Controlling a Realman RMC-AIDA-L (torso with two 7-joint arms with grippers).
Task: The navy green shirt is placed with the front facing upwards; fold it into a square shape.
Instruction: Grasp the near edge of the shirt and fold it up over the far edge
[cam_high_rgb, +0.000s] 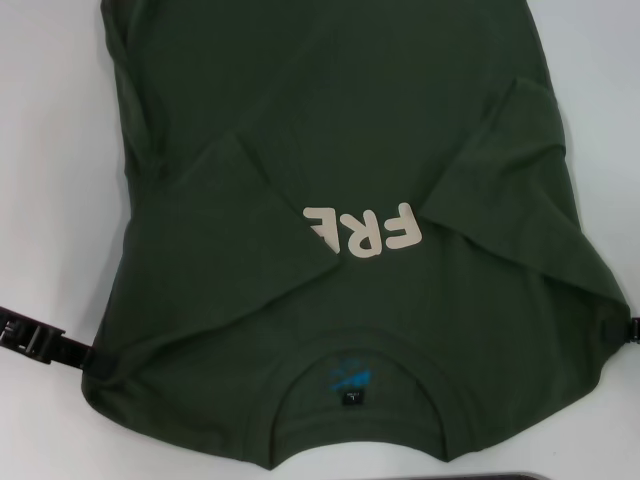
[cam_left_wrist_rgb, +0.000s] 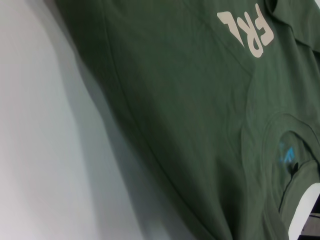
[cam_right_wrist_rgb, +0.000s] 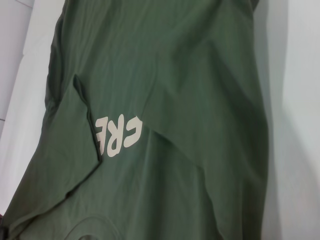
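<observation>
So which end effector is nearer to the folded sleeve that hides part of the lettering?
Left. The left end effector is at the edge of the shirt, just beside that sleeve. The right end effector is at the opposite edge, across the shirt.

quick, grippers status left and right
left gripper: at the shirt's left shoulder edge, cannot tell
right gripper: at the right shoulder edge, cannot tell

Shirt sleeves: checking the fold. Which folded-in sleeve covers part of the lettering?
The sleeve on the robot's left: its edge hides the lettering's end; the right sleeve stops beside it.
</observation>
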